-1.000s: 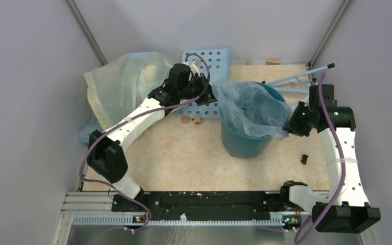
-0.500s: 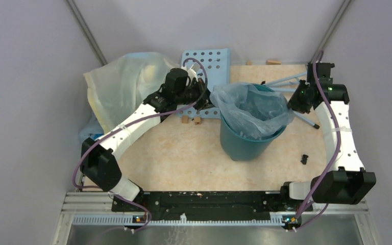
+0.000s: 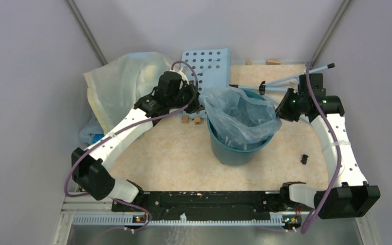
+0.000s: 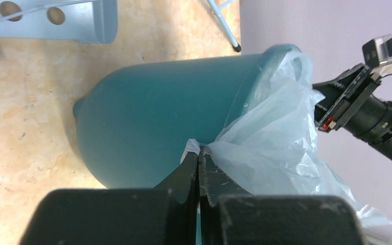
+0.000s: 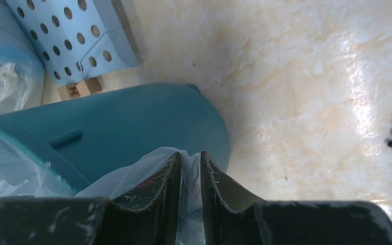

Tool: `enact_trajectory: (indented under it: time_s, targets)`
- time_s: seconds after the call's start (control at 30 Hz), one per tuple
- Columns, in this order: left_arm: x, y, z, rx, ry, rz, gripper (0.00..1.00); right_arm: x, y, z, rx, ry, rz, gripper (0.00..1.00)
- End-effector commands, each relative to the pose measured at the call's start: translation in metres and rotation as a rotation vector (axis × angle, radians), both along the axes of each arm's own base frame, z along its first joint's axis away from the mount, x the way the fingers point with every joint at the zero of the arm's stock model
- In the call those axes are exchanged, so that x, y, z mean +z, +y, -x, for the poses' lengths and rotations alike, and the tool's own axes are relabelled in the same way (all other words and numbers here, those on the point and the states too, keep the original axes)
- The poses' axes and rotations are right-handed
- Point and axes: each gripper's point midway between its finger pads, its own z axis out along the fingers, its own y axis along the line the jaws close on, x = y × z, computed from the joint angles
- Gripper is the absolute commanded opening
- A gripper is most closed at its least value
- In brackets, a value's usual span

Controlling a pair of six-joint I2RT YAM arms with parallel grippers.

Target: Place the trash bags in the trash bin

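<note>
The dark teal trash bin (image 3: pixel 235 150) stands mid-table with the pale blue trash bag (image 3: pixel 240 115) draped in and over its mouth. My left gripper (image 3: pixel 200 102) is at the bin's left rim, shut on a pinch of the bag's edge. In the left wrist view the jaws (image 4: pixel 199 153) meet on the film, the bag (image 4: pixel 275 148) spills right and the bin (image 4: pixel 158 122) lies behind. At the right rim my right gripper (image 3: pixel 280 109) is part open on the bag; its wrist view shows film (image 5: pixel 132 176) caught in the gripper (image 5: pixel 190 158), over the bin wall (image 5: pixel 148 122).
A light blue perforated panel (image 3: pixel 206 64) stands behind the bin, with a large yellowish bag (image 3: pixel 120 87) to its left. Small wooden blocks (image 3: pixel 191 120) lie by the bin's left side. Thin blue rods (image 3: pixel 296 76) cross the back right. A small black piece (image 3: pixel 304 158) lies at the right.
The bin and bag have slid left and a little nearer. Both grippers moved left with the bag's edges, the right one from beside the bin to its right rim.
</note>
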Motion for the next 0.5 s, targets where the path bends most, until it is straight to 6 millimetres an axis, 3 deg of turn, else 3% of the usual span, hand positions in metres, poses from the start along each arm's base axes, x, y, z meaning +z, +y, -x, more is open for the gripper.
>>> enact_trajectory:
  time_s: [0.0,0.13,0.3,0.47]
  targets:
    - [0.045,-0.001,0.013,-0.012,-0.088,0.087,0.00,-0.002,0.041,0.017,0.062,0.046,-0.145,0.21]
    - [0.050,0.009,0.015,0.024,-0.086,0.062,0.00,0.009,0.052,0.022,0.080,0.023,-0.143,0.21]
    - [0.035,0.040,0.006,0.107,-0.054,-0.019,0.00,0.010,0.070,0.023,0.108,0.014,-0.164,0.21]
    - [0.041,0.078,-0.004,0.157,-0.086,-0.048,0.00,0.035,0.039,0.016,0.041,-0.068,-0.006,0.26]
